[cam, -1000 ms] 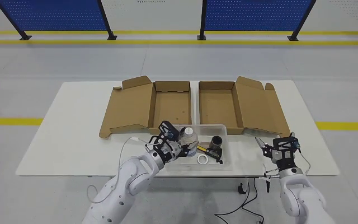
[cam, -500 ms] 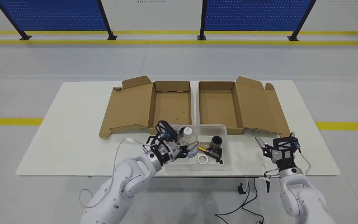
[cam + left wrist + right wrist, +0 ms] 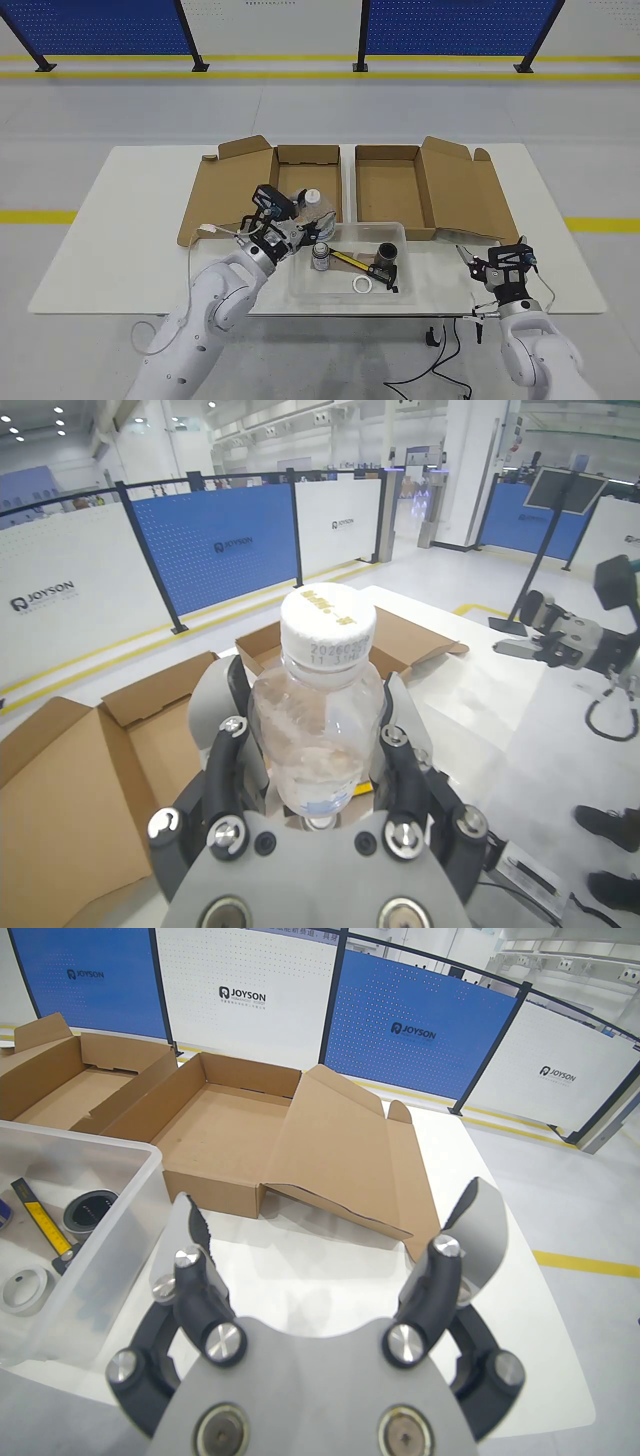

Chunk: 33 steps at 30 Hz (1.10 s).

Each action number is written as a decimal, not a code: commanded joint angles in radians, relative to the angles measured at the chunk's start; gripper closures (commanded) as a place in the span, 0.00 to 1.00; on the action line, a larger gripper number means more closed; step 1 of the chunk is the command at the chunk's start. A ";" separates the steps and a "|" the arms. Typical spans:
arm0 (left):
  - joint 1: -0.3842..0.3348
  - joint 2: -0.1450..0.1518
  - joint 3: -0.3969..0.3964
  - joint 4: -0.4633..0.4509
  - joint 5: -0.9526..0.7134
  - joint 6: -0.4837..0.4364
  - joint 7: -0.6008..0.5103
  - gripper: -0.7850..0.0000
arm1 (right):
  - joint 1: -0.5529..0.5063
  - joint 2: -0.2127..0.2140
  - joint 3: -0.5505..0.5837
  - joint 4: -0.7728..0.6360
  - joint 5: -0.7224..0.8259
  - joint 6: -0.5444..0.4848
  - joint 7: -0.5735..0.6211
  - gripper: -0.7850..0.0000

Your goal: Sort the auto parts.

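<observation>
so, over the last sec the left gripper (image 3: 300, 215) has come up out of the clear plastic bin (image 3: 352, 226) at bottom centre of the top view. it swung toward the upper left, taking the clear plastic bottle with a white screw cap (image 3: 312, 203) w/ it. bottle now hangs over the near edge of the left open brown cardboard box (image 3: 308, 185), not yet set down. for the task, imo: one item is picked and in transit, a drop into that box looks like the next step, and the rest of the bin is still unsorted. left in the bin: a small grey metal canister (image 3: 321, 258), a yellow-and-black caliper (image 3: 347, 263), a black cylindrical part (image 3: 386, 256) and a flat silver metal ring (image 3: 362, 286). pose: left arm runs from the lower left of the top view diagonally up to the box. in the left wrist view its fingers (image 3: 215, 710) are clamped on both sides of the bottle's body, below the cap, w/ the cap pointing away from the wrist. right gripper (image 3: 497, 262) hasn't budged. it's parked over the white table (image 3: 120, 230) at lower right, beside the bin, fingers spread wide w/ nothing btwn them. right open brown cardboard box (image 3: 388, 190) lies just beside the left one, upper centre.
</observation>
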 commanded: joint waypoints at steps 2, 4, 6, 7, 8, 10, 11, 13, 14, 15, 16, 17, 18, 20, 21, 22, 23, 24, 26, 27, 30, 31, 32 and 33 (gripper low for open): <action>-0.055 -0.008 0.017 0.042 0.026 0.037 0.018 1.00 | 0.000 0.000 0.000 0.000 0.000 0.000 0.000 0.00; -0.092 -0.014 0.030 0.080 0.041 0.063 0.032 1.00 | 0.000 0.000 0.000 0.000 0.000 0.000 0.000 0.00; -0.133 -0.023 0.044 0.121 0.041 0.099 0.043 1.00 | 0.000 0.000 0.000 0.000 0.000 0.000 0.000 0.00; -0.151 -0.028 0.051 0.142 0.022 0.116 0.052 1.00 | 0.000 0.000 0.000 0.000 0.000 0.000 0.000 0.00; -0.170 -0.033 0.058 0.166 0.011 0.133 0.055 1.00 | 0.000 0.000 0.000 0.000 0.000 0.000 0.000 0.00; -0.209 -0.042 0.076 0.217 0.023 0.158 0.065 1.00 | 0.000 0.000 0.000 0.000 0.000 0.000 0.000 0.00; -0.225 -0.046 0.085 0.245 0.023 0.169 0.071 1.00 | 0.000 0.000 0.000 0.000 0.000 0.000 0.000 0.00; -0.259 -0.055 0.104 0.302 0.030 0.192 0.080 1.00 | 0.000 0.000 0.000 0.000 0.000 0.000 0.000 0.00; -0.274 -0.060 0.113 0.330 0.032 0.203 0.084 1.00 | 0.000 0.000 0.000 0.000 0.000 0.000 0.000 0.00; -0.289 -0.065 0.123 0.359 0.037 0.214 0.089 1.00 | 0.000 0.000 0.000 0.000 0.000 0.000 0.000 0.00; -0.304 -0.069 0.134 0.389 0.051 0.225 0.092 1.00 | 0.000 0.000 0.000 0.000 0.000 0.000 0.000 0.00; -0.317 -0.074 0.145 0.417 0.060 0.234 0.098 1.00 | 0.000 0.000 0.000 0.000 0.000 0.000 0.000 0.00; -0.330 -0.078 0.157 0.444 0.068 0.240 0.105 1.00 | 0.000 0.000 0.000 0.000 0.000 0.000 0.000 0.00; -0.355 -0.087 0.177 0.501 0.083 0.252 0.116 1.00 | 0.000 0.000 0.000 0.000 0.000 0.000 0.000 0.00; -0.368 -0.092 0.187 0.531 0.089 0.258 0.121 1.00 | 0.000 0.000 0.000 0.000 0.000 0.000 0.000 0.00; -0.382 -0.097 0.198 0.562 0.100 0.263 0.126 1.00 | 0.000 0.000 0.000 0.000 0.000 0.000 0.000 0.00; -0.394 -0.102 0.211 0.591 0.112 0.264 0.129 1.00 | 0.000 0.000 0.000 0.000 0.000 0.000 0.000 0.00; -0.406 -0.108 0.223 0.614 0.113 0.261 0.136 1.00 | 0.000 0.000 0.000 0.000 0.000 0.000 0.000 0.00; -0.426 -0.119 0.239 0.655 0.106 0.259 0.148 1.00 | 0.000 0.000 0.000 0.000 0.000 0.000 0.000 0.00; -0.436 -0.124 0.247 0.673 0.103 0.257 0.152 1.00 | 0.000 0.000 0.000 0.000 0.000 0.000 0.000 0.00; -0.463 -0.139 0.266 0.729 0.100 0.266 0.158 1.00 | 0.000 0.000 0.000 0.000 0.000 0.000 0.000 0.00; -0.471 -0.144 0.270 0.748 0.094 0.273 0.159 1.00 | 0.000 0.000 0.000 0.000 0.000 0.000 0.000 0.00; -0.479 -0.150 0.273 0.765 0.086 0.277 0.162 1.00 | 0.000 0.000 0.000 0.000 0.000 0.000 0.000 0.00; -0.489 -0.154 0.278 0.782 0.088 0.282 0.174 1.00 | 0.000 0.000 0.000 0.000 0.000 0.000 0.000 0.00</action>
